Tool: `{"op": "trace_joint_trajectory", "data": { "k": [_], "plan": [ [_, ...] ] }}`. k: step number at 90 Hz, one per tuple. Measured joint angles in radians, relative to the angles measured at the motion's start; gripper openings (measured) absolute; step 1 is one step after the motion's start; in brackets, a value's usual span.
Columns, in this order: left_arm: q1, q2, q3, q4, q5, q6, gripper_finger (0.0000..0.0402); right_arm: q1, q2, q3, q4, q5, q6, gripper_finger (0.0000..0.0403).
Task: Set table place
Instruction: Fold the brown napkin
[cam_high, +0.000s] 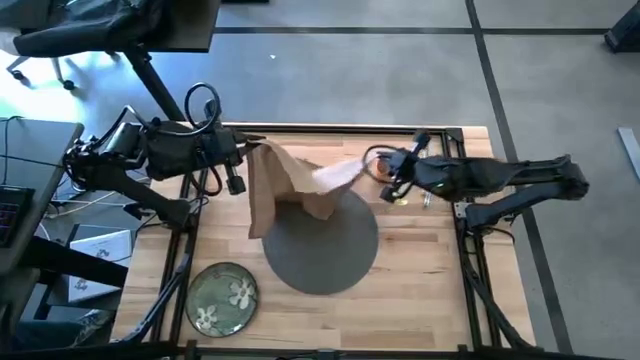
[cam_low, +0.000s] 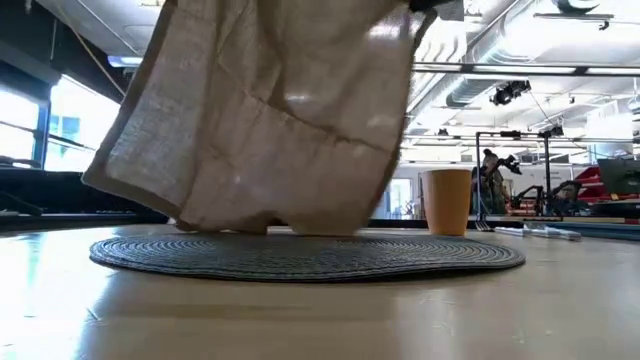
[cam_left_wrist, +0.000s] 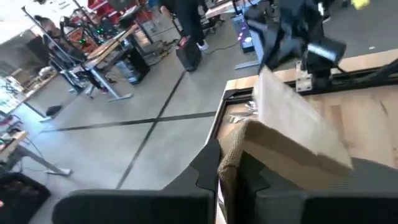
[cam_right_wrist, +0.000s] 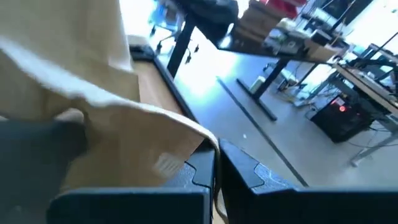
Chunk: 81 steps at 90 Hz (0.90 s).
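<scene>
- Our left pincer (cam_high: 243, 150) is clenched on one corner of the tan napkin (cam_high: 285, 185).
- Our right pincer (cam_high: 368, 168) grips the opposite corner.
- The napkin hangs between them, its lower edge touching the dark woven placemat (cam_high: 325, 250) on the counter (cam_high: 420, 280).
- The green plate (cam_high: 222, 297) lies near the placemat.
- The orange cup (cam_low: 446, 201) stands behind the placemat.

no readable text, labels, brands, numbers or signs on anything
</scene>
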<state>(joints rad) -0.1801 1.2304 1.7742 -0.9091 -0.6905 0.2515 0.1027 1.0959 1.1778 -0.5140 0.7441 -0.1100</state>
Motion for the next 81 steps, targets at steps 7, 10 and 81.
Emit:
{"op": "trace_joint_trajectory", "data": {
  "k": [7, 10, 81],
  "plan": [
    [0.027, 0.0, 0.0, 0.031, -0.001, 0.037, 0.0, -0.02, -0.036, 0.0, 0.01, 0.001, -0.02, 0.0],
    [0.038, 0.0, 0.0, 0.048, 0.0, 0.058, 0.0, -0.031, -0.049, 0.0, 0.012, 0.004, -0.023, 0.0],
    [0.16, -0.058, 0.069, 0.087, 0.258, 0.102, 0.0, -0.092, -0.074, 0.262, -0.12, -0.063, -0.118, 0.0]
  ]
}}
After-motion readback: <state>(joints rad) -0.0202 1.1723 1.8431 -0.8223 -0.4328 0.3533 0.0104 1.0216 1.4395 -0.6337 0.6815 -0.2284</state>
